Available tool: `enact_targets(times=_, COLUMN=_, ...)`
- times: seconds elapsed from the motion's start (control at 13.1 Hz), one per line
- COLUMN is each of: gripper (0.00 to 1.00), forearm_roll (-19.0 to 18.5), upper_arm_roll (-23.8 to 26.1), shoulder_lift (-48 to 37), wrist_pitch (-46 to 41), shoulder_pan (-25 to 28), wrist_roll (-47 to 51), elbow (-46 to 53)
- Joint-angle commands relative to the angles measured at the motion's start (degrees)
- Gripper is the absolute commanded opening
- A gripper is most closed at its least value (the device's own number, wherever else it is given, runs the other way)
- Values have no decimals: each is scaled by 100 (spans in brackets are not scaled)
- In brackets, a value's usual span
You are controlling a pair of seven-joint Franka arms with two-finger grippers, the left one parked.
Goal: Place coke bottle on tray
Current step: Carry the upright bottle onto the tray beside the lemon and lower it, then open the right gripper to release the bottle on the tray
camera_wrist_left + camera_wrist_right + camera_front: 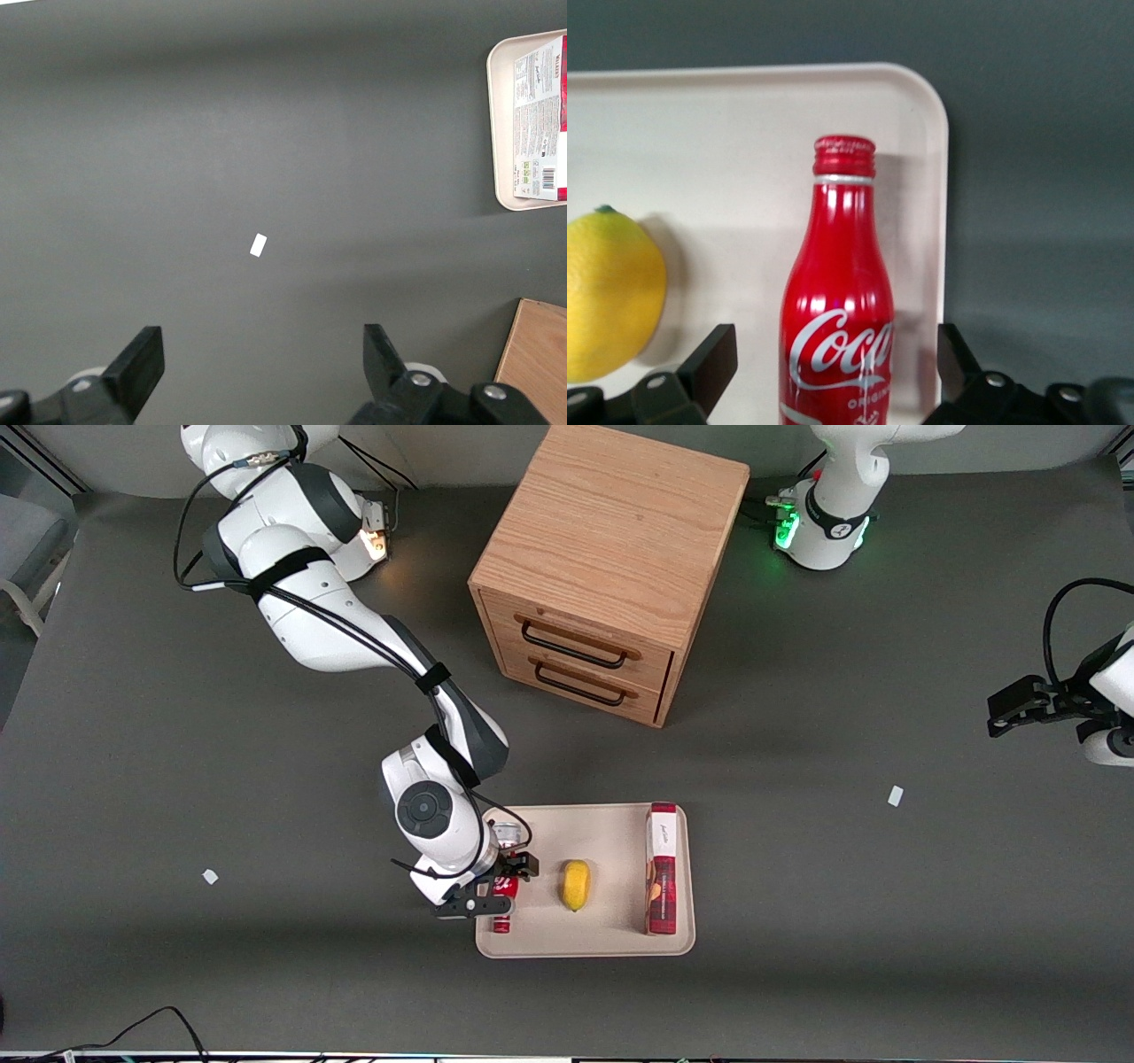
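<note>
The tray (611,943) lay nearest the front camera, cream-beige with a low rim, on the dark table (797,921).

On it, at the edge toward the working arm's end, the coke bottle (502,923) lay flat, cap end pointing to about 6 o'clock in the front view, toward the camera. In the right wrist view the bottle (840,301) rested on the tray floor close beside the rim (937,177) (script logo facing up, red cap plain to see).

The gripper (496,886) hung over the bottle's body; its fingers (713,359) stood spread on either side of the bottle, apart from it, so the claw was released.

A lemon (575,884) sat beside the bottle at mid-tray, not touching it. A flat red-and-white box (662,868) lay along the tray's edge toward the parked arm's end, running 12 to 6 o'clock.

Two white scraps (896,795) (210,876) lay on the table, well apart from the tray.

Farthest from the camera stood the wooden drawer cabinet (611,558), two dark-handled drawers (576,660) facing about 7 o'clock.
</note>
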Motion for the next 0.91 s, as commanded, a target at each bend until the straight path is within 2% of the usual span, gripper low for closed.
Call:
enact_targets(times=0.0, gripper=100, forearm_roll=-65, upper_arm_roll=37, shoulder_lift=-527, wrist_pitch=-34, shoulder_pan=-135, wrist_roll=29, elbow=-331)
enact_targets(times=0.46, gripper=100, forearm_roll=-56, upper_arm_roll=11, shoulder_lift=-2469, wrist_pitch=-1246, shoulder_pan=-760, wrist_roll=-137, elbow=-1789)
enact_targets(times=0.61, gripper=100, forearm_roll=-56, upper_arm_roll=-77, shoulder_lift=-3268, wrist_pitch=-1440, shoulder_pan=-987, wrist_roll=-889, elbow=-2535)
enact_targets(times=0.76, gripper=100, forearm_roll=57, upper_arm_roll=-174, shoulder_lift=-4076, wrist_pitch=-1564, shoulder_pan=-1312, wrist_roll=-1201, elbow=-3326)
enact_targets(times=0.84, gripper=100, forearm_roll=345, upper_arm_roll=-183, shoulder_lift=-4472, wrist_pitch=-1564, shoulder_pan=-1479, wrist_roll=-1158, elbow=-3730)
